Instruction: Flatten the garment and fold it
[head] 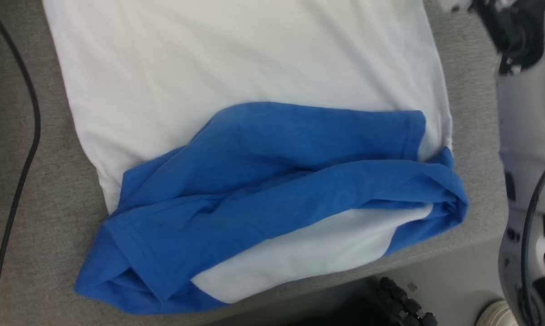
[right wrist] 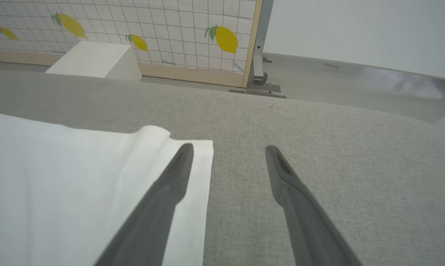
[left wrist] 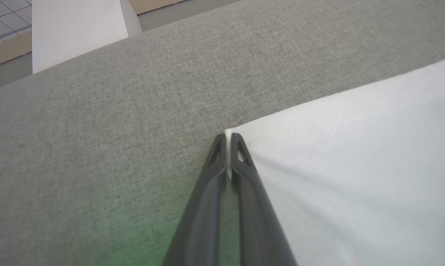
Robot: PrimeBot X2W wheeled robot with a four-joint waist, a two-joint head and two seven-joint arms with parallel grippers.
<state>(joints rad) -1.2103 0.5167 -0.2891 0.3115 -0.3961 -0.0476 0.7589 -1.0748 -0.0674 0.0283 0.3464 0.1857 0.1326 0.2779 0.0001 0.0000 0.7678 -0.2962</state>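
left pincer [left wrist: 228, 137] is clamped tight on a corner of the garment [left wrist: 355, 166], right at the stitched hem, with a sliver of white cloth showing between the tips. right pincer [right wrist: 229, 147] stands wide apart with nothing in it. one finger sits over a white corner of the garment, can't tell if it touches, and the other is over the bare grey worktop [right wrist: 318, 125]. the garment's edge runs between them. over to the head camera: the garment's white body lies spread fairly smooth across the worktop and runs off the top of the view. at the near end, close to the worktop's front edge, the blue sleeves [head: 263, 181] are bunched and creased over the white, with a strip of white peeking out beneath. off on the left, a thin black cable [head: 26, 158] trails over the worktop, apart from the garment.
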